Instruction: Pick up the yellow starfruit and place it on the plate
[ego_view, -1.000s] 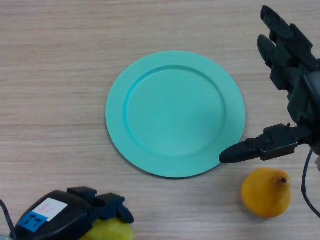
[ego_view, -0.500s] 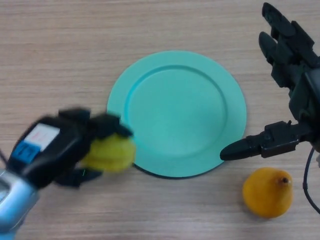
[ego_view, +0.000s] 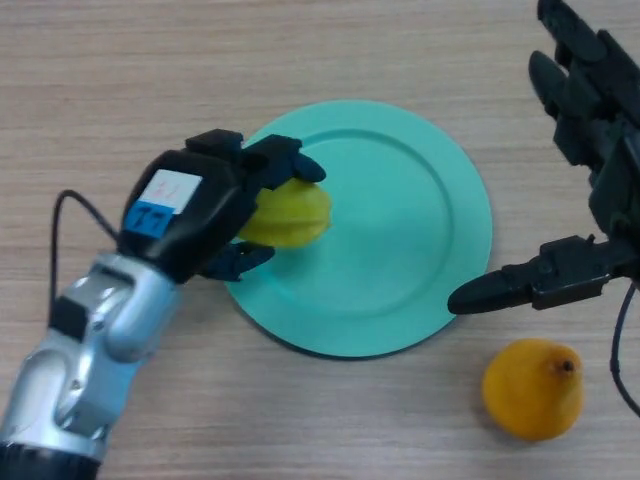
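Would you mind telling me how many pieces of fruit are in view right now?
2. The yellow starfruit is held in the left hand over the plate's left side. An orange-yellow fruit sits on the table near the right hand.

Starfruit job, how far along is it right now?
Pickup looks done: the left hand has its fingers curled round the yellow starfruit, holding it over the teal plate. Left: set it down and release. The right hand is open beside the plate.

Left hand (ego_view: 200, 215) curled round yellow starfruit (ego_view: 290, 215), over left part of teal plate (ego_view: 440, 170). Right hand (ego_view: 585, 160) spread wide at right edge. Orange fruit (ego_view: 532, 387) on table (ego_view: 120, 90), near right.
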